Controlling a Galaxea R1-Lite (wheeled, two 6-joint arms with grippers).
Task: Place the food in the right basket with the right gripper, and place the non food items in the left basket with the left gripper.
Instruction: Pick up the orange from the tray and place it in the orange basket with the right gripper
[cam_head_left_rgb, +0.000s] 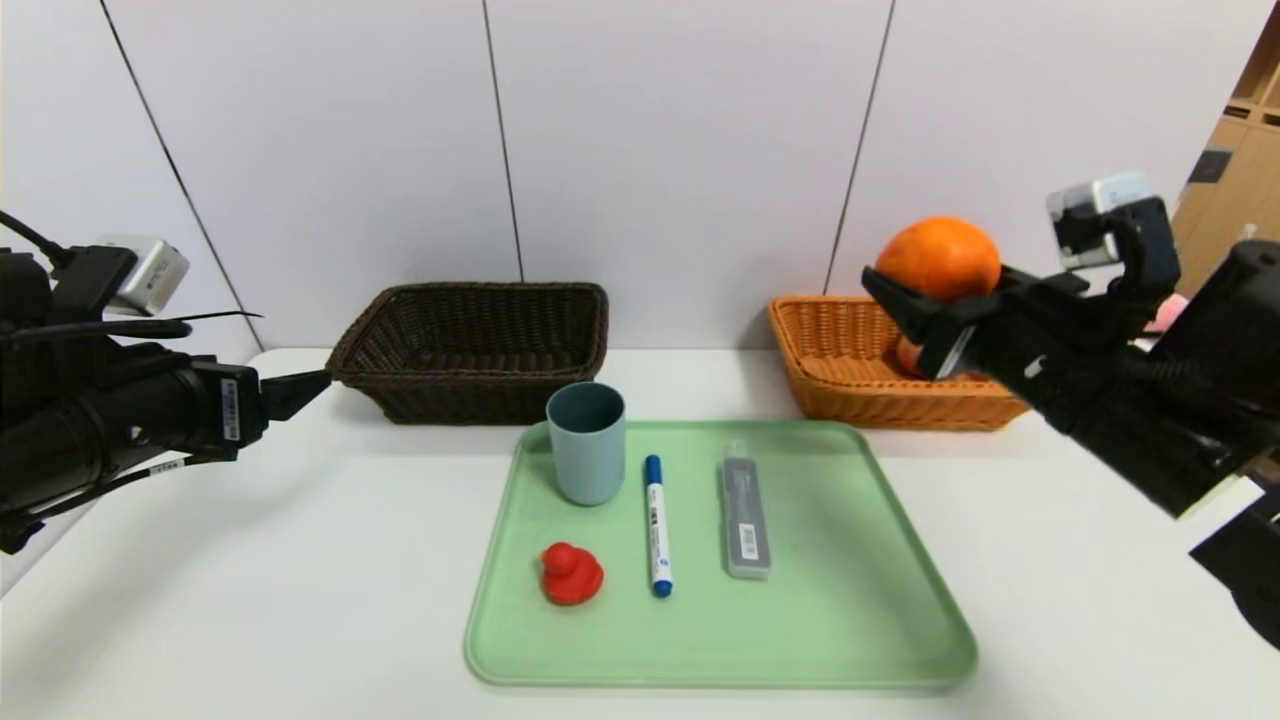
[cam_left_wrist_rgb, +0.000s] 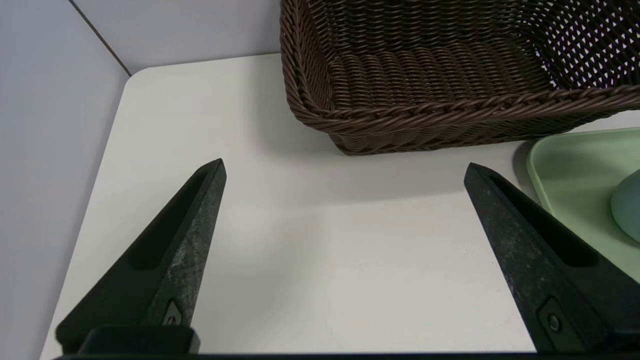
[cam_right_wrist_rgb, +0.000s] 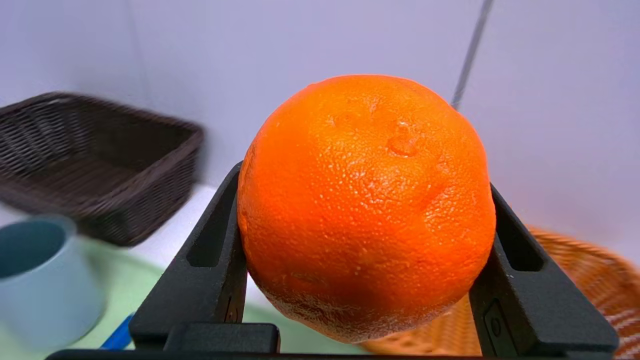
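Note:
My right gripper (cam_head_left_rgb: 905, 315) is shut on a large orange (cam_head_left_rgb: 938, 258) and holds it in the air above the orange wicker basket (cam_head_left_rgb: 850, 395) at the right; the orange (cam_right_wrist_rgb: 367, 205) fills the right wrist view between both fingers. Something reddish (cam_head_left_rgb: 908, 356) lies in that basket, mostly hidden. On the green tray (cam_head_left_rgb: 850, 620) stand a blue-grey cup (cam_head_left_rgb: 586, 441), a red toy duck (cam_head_left_rgb: 570, 573), a blue marker (cam_head_left_rgb: 657, 524) and a grey case (cam_head_left_rgb: 745, 517). My left gripper (cam_left_wrist_rgb: 345, 172) is open and empty over the table, left of the dark brown basket (cam_head_left_rgb: 470, 350).
The white table (cam_head_left_rgb: 250, 580) has a rounded far-left corner (cam_left_wrist_rgb: 137, 75) by the wall. The dark basket's near rim (cam_left_wrist_rgb: 450, 107) lies just beyond my left fingertips. The tray's corner (cam_left_wrist_rgb: 537, 155) and the cup (cam_left_wrist_rgb: 627, 205) show beside the left gripper.

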